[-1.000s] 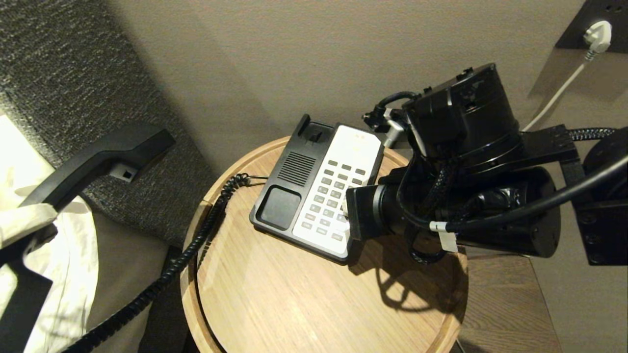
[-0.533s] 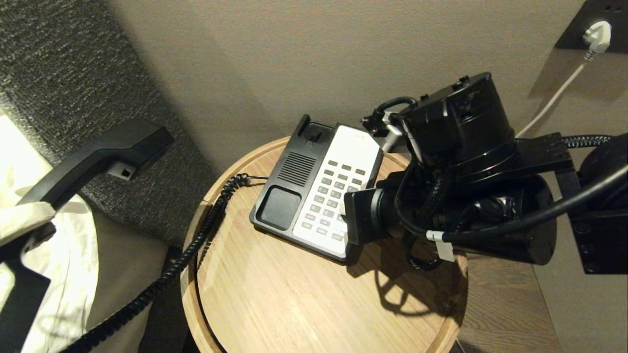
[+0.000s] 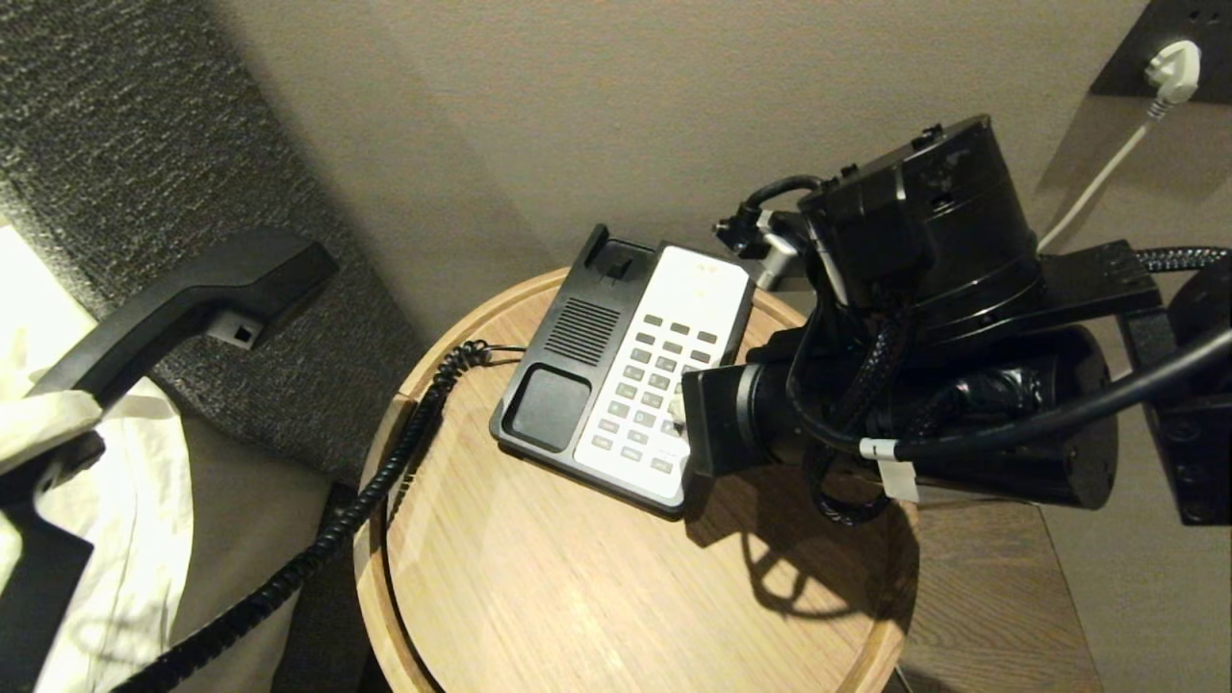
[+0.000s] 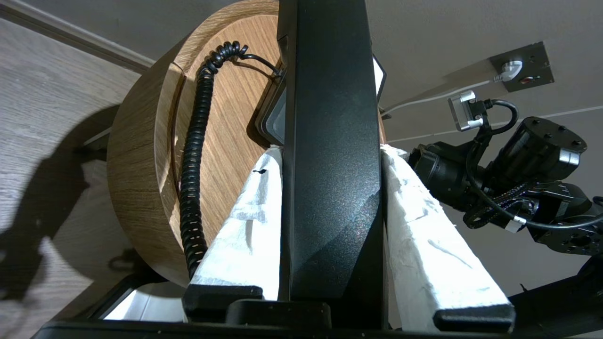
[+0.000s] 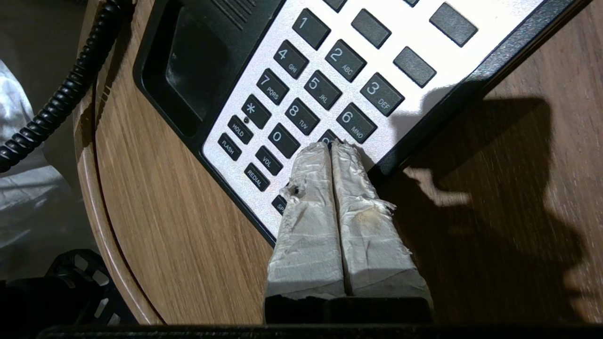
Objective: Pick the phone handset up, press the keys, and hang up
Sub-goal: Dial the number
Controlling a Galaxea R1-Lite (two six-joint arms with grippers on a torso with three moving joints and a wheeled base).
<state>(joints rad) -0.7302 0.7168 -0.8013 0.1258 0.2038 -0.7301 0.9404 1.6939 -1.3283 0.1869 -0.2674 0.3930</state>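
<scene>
Table [image 3: 577, 597] carries the phone base [image 3: 616, 385]. Left of the base, off the table, the phone handset [image 3: 183, 308] is clamped mid-shaft by the left gripper [image 4: 330, 155], long axis slanting up toward the wall: rigid, light, probably slick. Right gripper [image 5: 332, 148], fingers together, touches the base's keys [image 5: 325, 89].

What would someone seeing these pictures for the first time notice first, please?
Probably the right gripper, its taped fingers pressed together, tips over the phone base's keypad near the 9 key, on the round wooden table. Next, the phone handset clamped in the left gripper, held off the table's left side, its coiled cord trailing back to the base.
</scene>
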